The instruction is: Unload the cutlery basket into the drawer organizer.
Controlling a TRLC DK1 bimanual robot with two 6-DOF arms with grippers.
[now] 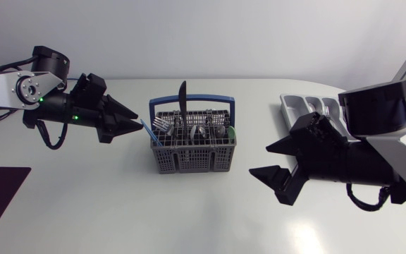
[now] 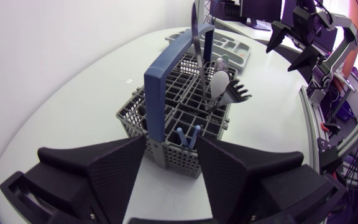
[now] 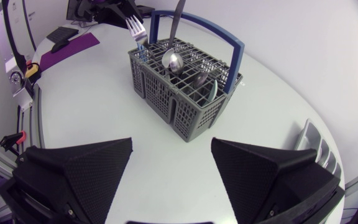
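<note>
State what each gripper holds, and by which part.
Nothing: the left gripper, beside the grey plastic cutlery basket, and the right gripper are both open, empty.

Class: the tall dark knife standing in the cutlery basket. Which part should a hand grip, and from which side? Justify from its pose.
Grip the knife by its free upper end, coming down from above. It stands nearly upright, rising past the blue handle, while its lower part is sunk in the basket among other cutlery; a sideways approach would likely meet the walls or handle.
</note>
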